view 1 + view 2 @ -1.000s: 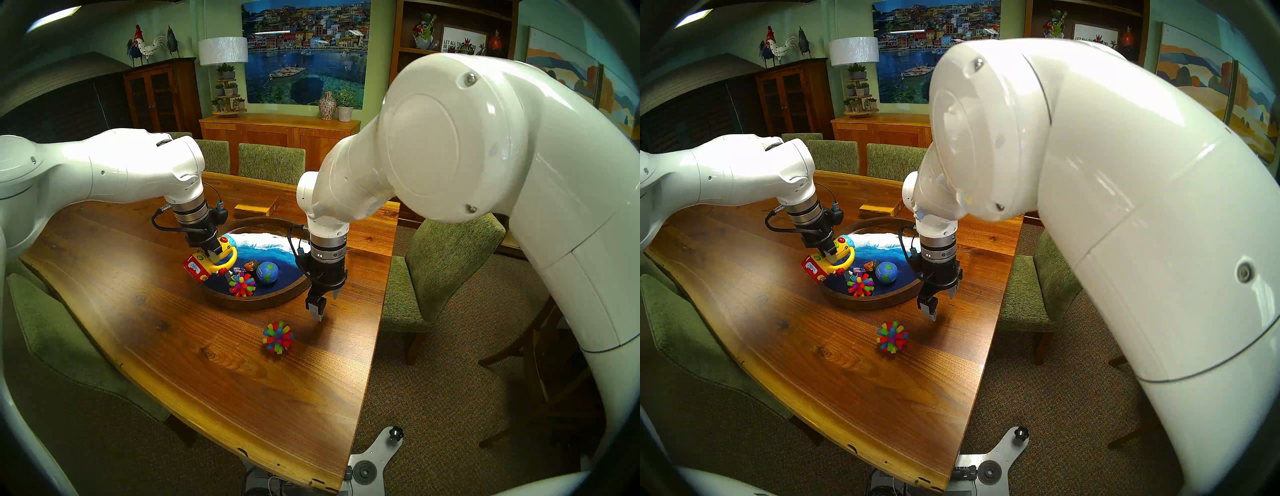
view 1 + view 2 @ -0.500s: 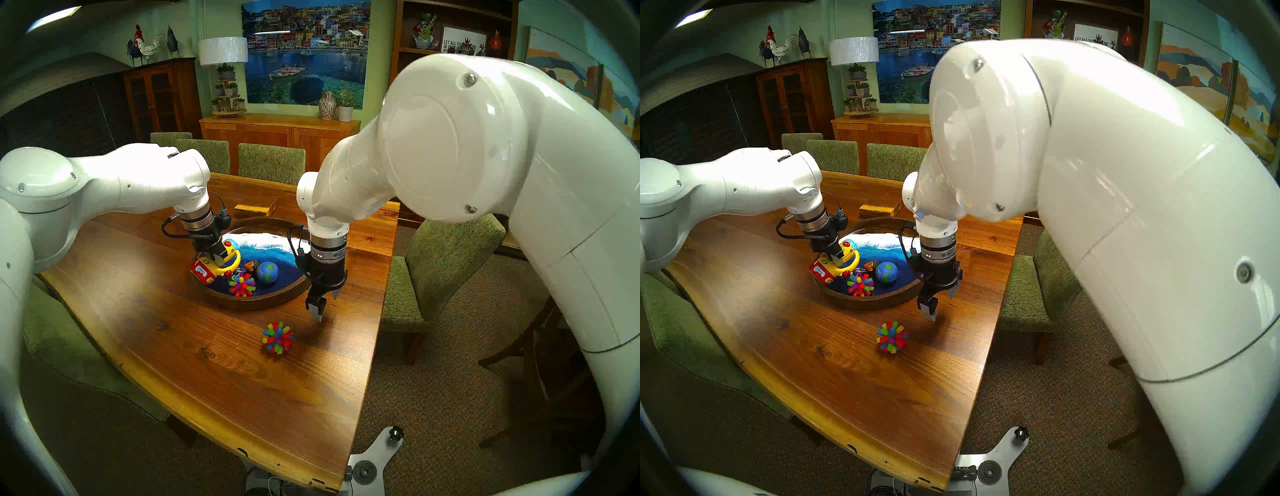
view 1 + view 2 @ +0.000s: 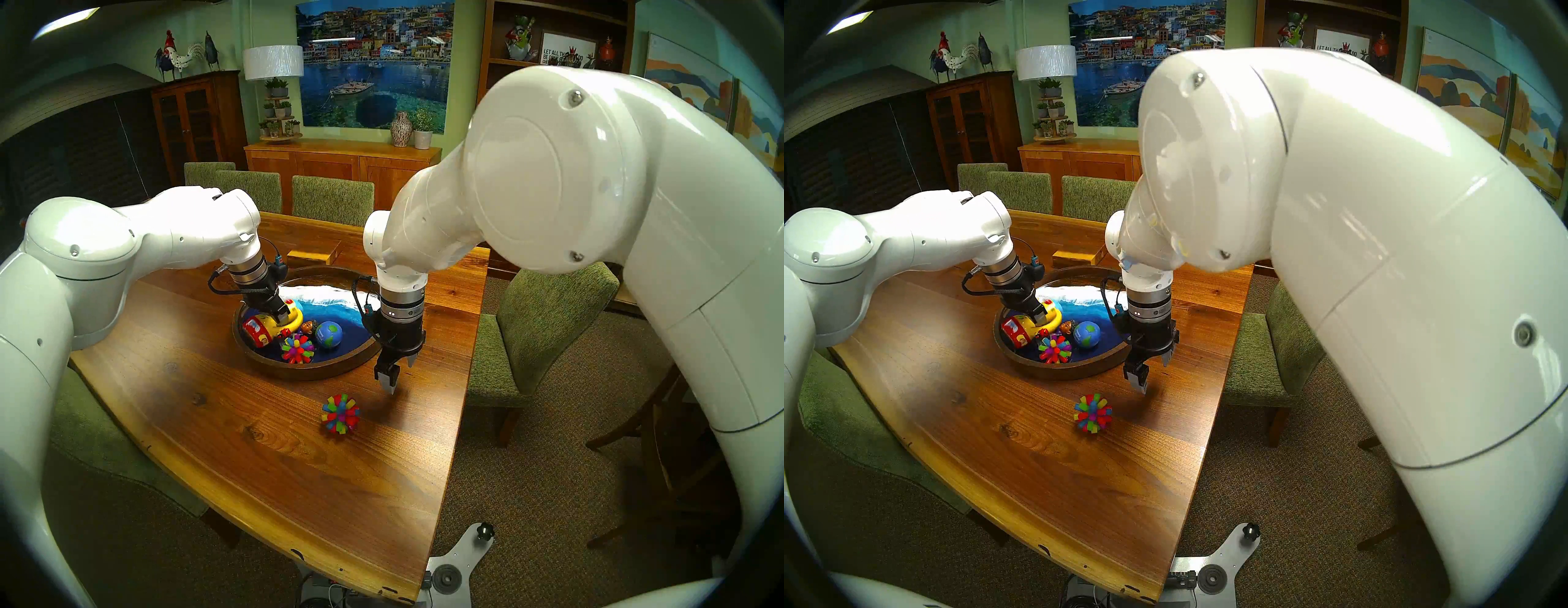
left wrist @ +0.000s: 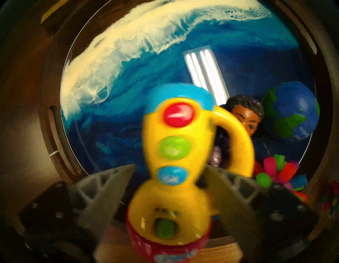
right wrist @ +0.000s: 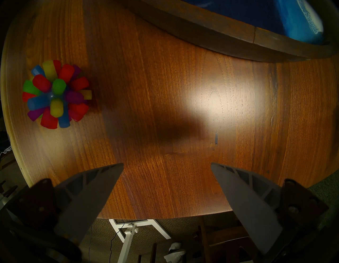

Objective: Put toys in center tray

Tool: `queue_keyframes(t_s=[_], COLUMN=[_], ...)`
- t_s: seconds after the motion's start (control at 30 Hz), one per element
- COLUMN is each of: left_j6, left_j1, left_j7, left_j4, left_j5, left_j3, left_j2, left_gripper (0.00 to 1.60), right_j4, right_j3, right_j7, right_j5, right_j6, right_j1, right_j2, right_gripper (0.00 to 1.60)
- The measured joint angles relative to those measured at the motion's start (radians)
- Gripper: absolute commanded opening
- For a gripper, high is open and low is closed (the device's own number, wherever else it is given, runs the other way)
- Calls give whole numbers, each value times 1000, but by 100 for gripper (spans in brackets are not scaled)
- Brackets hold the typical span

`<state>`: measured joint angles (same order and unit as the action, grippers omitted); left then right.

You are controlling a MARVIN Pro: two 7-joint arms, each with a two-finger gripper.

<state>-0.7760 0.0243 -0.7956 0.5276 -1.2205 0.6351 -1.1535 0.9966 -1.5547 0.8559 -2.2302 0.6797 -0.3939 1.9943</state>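
Note:
The yellow toy flashlight lies inside the left part of the round sea-painted tray, its red head toward the near-left rim. My left gripper hovers over its neck, jaws open a little wider than the toy, which looks blurred. One spiky multicoloured ball rests in the tray's front. Another spiky ball sits on the table in front of the tray. My right gripper hangs open and empty over bare table by the tray's right front rim.
A blue-green globe ball and a small dark-haired doll lie in the tray beside the flashlight. A light wooden block lies behind the tray. Green chairs stand around the table, whose edge runs close to the right of the right gripper.
My left arm carried the flashlight rightward and down from over the tray's left rim into the tray, and its jaws are about as wide as before. The right arm and both spiky balls stayed put.

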Motion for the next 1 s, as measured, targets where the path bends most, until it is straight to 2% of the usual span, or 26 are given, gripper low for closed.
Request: queue_keyframes(t_s=[0.23,0.5,0.77,1.0], left_j6=[29,66,106,130], left_j1=[-3,29,75,113], left_j7=[-77,-184,-290,-376], left_j4=[-51,-82,-103,-53], left_j5=[4,40,109,151], left_j3=[2,-2,-9,0], left_j2=[-20,-12,28,74], left_gripper=[160,160,160,160], right_j4=[0,0,0,0], right_j3=[0,0,0,0], right_j7=[0,0,0,0], right_j5=[0,0,0,0], right_j6=[0,0,0,0], right_j1=[0,0,0,1], right_j2=[0,0,0,0], right_gripper=[160,160,160,160])
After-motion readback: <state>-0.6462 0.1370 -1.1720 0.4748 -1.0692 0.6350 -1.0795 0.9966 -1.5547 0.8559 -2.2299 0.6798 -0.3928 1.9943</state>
